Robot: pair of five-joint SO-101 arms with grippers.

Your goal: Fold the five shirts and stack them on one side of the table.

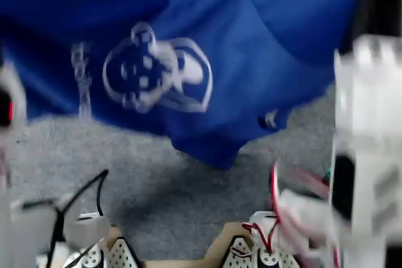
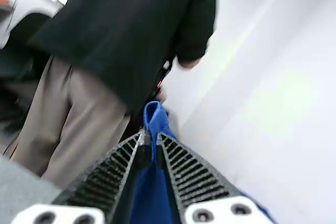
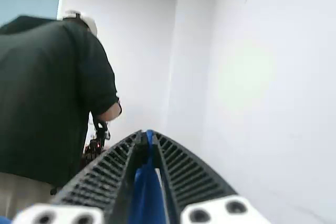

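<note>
A blue shirt (image 1: 188, 54) with a white printed figure hangs lifted high over the grey table (image 1: 157, 180), close under the high camera. Its lower edge dangles above the tabletop. My left gripper (image 2: 150, 141) is shut on a fold of the blue shirt (image 2: 152, 119), which pokes out past the fingertips. My right gripper (image 3: 146, 139) is likewise shut on a strip of the blue shirt (image 3: 144, 187), pinched between its ribbed fingers (image 3: 178, 171). Both grippers point up and away from the table. A white arm body (image 1: 367, 155) rises at the right edge in the high view.
A person in a dark top and beige trousers (image 2: 105, 51) stands behind the table with their back turned (image 3: 47, 93), near a white wall. Arm bases and red and black cables (image 1: 264, 243) sit along the table's near edge.
</note>
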